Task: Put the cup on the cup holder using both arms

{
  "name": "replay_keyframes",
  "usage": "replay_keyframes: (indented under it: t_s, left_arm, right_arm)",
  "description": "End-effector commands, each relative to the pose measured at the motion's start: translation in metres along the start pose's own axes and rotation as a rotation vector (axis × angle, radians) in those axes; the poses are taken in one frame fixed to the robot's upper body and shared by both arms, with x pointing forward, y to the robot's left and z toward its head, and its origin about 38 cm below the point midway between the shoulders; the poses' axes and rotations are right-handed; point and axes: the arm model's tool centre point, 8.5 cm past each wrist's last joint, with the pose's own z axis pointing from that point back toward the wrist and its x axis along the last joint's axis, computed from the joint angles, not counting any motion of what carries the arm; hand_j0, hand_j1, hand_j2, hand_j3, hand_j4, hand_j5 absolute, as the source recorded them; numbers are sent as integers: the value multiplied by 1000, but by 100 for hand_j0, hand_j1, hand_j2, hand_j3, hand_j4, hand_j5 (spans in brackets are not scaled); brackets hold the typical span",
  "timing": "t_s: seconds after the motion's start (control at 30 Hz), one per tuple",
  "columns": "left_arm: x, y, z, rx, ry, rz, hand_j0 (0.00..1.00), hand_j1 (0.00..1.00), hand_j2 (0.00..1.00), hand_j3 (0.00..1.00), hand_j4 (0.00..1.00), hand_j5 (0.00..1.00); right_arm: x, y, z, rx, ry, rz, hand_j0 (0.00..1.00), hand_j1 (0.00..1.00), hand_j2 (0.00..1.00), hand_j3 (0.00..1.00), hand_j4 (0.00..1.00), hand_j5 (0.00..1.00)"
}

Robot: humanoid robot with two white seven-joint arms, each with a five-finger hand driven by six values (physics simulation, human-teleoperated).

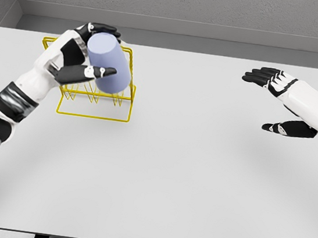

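A pale lavender cup [109, 63] is tilted, its base toward the upper left and its mouth toward the lower right, over the yellow wire cup holder [94, 116] at the table's back left. My left hand [91, 51] is shut on the cup, thumb across its lower side and fingers over its top. Whether the cup touches the rack's prongs is hidden behind it. My right hand [275, 102] hovers over the table's right side with fingers spread and thumb apart, holding nothing.
The white table [174, 180] spreads wide between the rack and the right hand. A grey wall [179, 10] runs behind the table's far edge.
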Motion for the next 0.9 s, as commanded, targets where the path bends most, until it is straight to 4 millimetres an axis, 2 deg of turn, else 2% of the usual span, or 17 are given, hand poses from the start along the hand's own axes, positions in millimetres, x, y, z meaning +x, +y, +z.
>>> replay_keyframes:
  t_s: [0.0,0.33,0.43,0.5,0.67,0.87]
  left_arm:
    - [-5,3,1,12,13,5,66,66,66,66,66,66]
    - [-7,5,0,20,17,9,69,69,69,69,69,69]
    - [-6,5,-1,16,17,6,87,87,87,87,87,87]
    - [-7,5,-2,13,37,5,94,94,94,94,94,94]
    - [-6,5,-4,12,37,2,94,94,94,94,94,94]
    - [-3,3,-6,7,27,2,86,86,86,86,86,86]
  right_arm:
    - [0,-1,0,-4,-1,-6,100,100,100,100,100,100]
    - [0,-1,0,-4,-1,-6,100,100,100,100,100,100]
    - [0,-1,0,-4,-1,-6,100,100,100,100,100,100]
    - [0,-1,0,-4,-1,-6,100,100,100,100,100,100]
    - [0,-1,0,-4,-1,-6,100,100,100,100,100,100]
    - [0,0,0,-4,0,-7,100,100,100,100,100,100]
